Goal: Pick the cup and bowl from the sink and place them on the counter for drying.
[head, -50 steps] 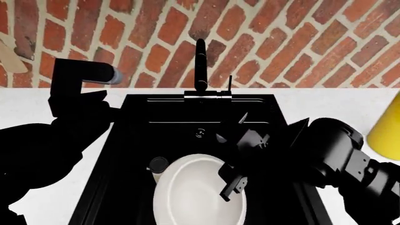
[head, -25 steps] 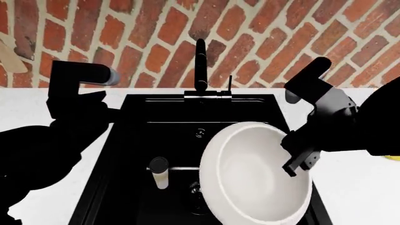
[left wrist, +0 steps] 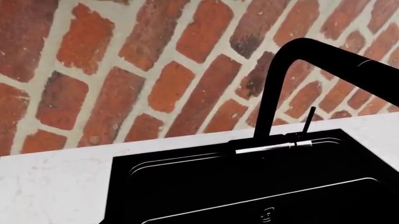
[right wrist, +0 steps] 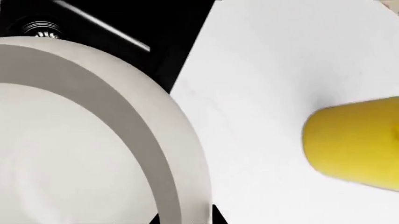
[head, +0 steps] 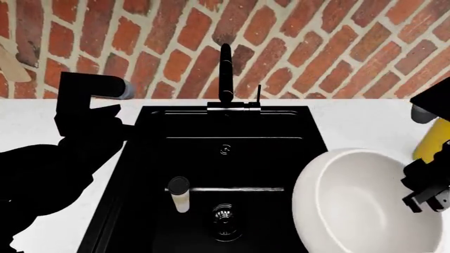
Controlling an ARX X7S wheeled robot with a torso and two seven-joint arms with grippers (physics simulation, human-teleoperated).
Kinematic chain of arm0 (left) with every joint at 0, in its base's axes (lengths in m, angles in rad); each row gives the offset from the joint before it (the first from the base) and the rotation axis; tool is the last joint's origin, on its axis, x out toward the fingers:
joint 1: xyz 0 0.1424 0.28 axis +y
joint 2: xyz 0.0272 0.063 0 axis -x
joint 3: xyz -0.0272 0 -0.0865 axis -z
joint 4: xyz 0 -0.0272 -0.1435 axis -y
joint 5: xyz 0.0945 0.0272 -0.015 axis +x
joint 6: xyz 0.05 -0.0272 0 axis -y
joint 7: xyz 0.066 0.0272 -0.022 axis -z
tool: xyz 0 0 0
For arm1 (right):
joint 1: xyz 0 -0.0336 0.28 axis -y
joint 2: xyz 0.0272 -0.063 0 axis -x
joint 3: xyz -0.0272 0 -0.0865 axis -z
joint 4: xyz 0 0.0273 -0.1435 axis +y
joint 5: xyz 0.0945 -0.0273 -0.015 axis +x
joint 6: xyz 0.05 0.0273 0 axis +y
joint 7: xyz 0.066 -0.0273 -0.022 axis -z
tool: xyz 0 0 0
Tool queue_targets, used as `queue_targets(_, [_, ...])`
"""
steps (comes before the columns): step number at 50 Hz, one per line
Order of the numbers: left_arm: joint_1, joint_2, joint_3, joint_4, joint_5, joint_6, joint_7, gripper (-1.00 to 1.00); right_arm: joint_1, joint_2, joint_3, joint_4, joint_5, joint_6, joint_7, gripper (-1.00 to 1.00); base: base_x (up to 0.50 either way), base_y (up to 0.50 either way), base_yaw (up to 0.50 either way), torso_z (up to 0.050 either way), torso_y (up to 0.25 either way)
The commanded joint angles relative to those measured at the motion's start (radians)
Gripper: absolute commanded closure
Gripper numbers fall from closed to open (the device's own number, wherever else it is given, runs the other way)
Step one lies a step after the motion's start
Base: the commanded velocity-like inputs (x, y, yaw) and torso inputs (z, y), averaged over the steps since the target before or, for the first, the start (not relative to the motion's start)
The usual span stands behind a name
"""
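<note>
Right gripper [head: 424, 197] seemingly clamps the bowl [head: 351, 205] rim; left gripper left of the sink; no legible writing.

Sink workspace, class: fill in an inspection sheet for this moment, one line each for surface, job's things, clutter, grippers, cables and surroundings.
Surface: white counter around the black sink; bare where visible.
Job's things: the bowl is held up at the sink's right edge, partly over the counter, not set down. The yellow cup stands on the counter, right of the bowl.
Clutter: a small dark-capped bottle stands in the sink, beside the drain.
Grippers: right gripper is at the bowl's right rim, shut on it; left gripper above the counter left of the sink.
Cables: nothing seen.
Surroundings: red brick wall; black faucet behind the sink.
</note>
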Motion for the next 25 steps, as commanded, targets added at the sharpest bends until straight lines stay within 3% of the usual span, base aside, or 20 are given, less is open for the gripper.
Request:
queue_targets(1, [0.017, -0.015, -0.006, 0.003, -0.010, 0.007, 0.004, -1.00, 0.240, 0.081, -0.300, 0.025, -0.033, 0.007, -0.049, 1.00, 0.00, 0.00, 0.00, 0.000, 0.000])
queue_targets(13, [0.021, -0.028, 0.000, -0.006, -0.010, 0.017, 0.019, -1.00, 0.272, 0.129, -0.472, 0.105, -0.101, 0.010, -0.023, 1.00, 0.00, 0.00, 0.00, 0.000, 0.000])
queue_targets(18, [0.024, -0.026, 0.005, -0.004, -0.009, 0.018, 0.012, -1.00, 0.272, 0.127, -0.558, 0.146, -0.225, 0.010, -0.121, 1.00, 0.00, 0.00, 0.00, 0.000, 0.000])
queue_targets(25, [0.032, -0.026, 0.011, -0.006, -0.005, 0.027, 0.013, -1.00, 0.272, 0.142, -0.576, 0.193, -0.414, 0.010, -0.256, 1.00, 0.00, 0.00, 0.00, 0.000, 0.000])
